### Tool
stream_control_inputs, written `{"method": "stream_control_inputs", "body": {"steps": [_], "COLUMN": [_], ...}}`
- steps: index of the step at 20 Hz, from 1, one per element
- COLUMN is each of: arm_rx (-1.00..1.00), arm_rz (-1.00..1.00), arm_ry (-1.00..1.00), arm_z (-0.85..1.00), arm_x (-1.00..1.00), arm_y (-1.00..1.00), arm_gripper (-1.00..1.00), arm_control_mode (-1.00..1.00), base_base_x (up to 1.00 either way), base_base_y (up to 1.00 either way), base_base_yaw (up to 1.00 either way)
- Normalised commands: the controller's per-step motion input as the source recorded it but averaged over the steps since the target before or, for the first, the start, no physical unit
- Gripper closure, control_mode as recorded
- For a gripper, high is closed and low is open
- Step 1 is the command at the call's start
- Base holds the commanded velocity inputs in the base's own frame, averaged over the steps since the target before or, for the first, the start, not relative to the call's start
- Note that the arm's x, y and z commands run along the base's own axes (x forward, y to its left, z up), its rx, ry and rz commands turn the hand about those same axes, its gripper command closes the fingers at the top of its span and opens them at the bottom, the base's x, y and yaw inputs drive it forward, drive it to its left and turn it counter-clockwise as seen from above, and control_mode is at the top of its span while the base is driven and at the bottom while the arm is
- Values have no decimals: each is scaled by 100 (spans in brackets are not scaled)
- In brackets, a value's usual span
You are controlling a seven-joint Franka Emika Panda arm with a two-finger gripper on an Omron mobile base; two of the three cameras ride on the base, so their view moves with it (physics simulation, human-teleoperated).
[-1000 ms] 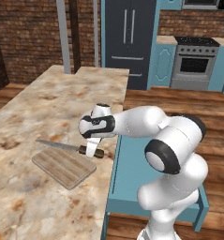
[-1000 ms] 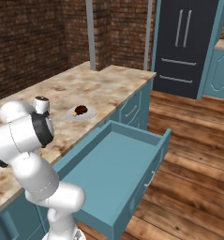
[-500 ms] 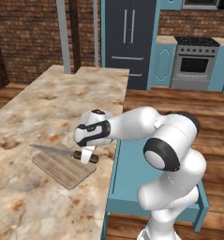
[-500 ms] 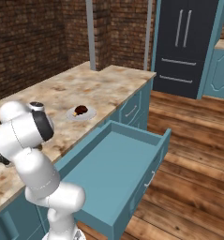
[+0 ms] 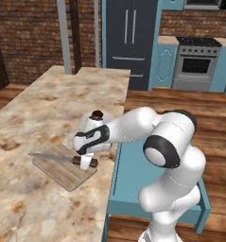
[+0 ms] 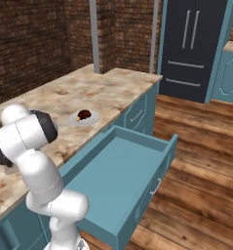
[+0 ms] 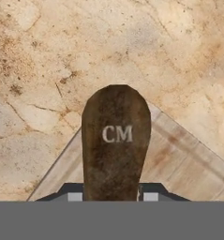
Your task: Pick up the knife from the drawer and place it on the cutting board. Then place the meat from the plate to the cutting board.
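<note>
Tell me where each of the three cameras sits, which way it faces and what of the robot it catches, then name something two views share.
Left base view: behind the arm's left, facing forward and down at the counter; arm, gripper shut on the knife over the cutting board.
Right base view: behind its right, facing the open drawer, plate, meat; arm at lower left.
Hand view: on the hand, looking along the gripper at the knife handle and board.
Shared: knife and board.

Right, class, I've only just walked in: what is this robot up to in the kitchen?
The white arm holds the knife by its brown handle, jaws shut on it, low over the cutting board on the marble counter. Whether the blade touches the board can't be told. The meat sits on the plate further along the counter, untouched. The drawer stands pulled open, its teal inside bare.
</note>
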Motion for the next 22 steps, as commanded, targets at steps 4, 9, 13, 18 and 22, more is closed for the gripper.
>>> {"method": "stream_control_inputs", "body": {"steps": [4, 9, 13, 18, 22], "arm_rx": [-7, -4, -2, 0, 0], "arm_rz": [-3, -1, -3, -9, -8], "arm_ry": [0, 0, 0, 1, 0], "arm_z": [-21, -17, -11, 42, 65], "arm_x": [1, 10, 5, -19, -24], "arm_y": [28, 14, 16, 0, 0], "arm_gripper": [100, 100, -100, -100, -100], "arm_control_mode": [-100, -100, -100, -100, -100], "base_base_x": [0, 0, 0, 0, 0], "base_base_y": [0, 0, 0, 0, 0], "base_base_yaw": [0, 0, 0, 0, 0]}}
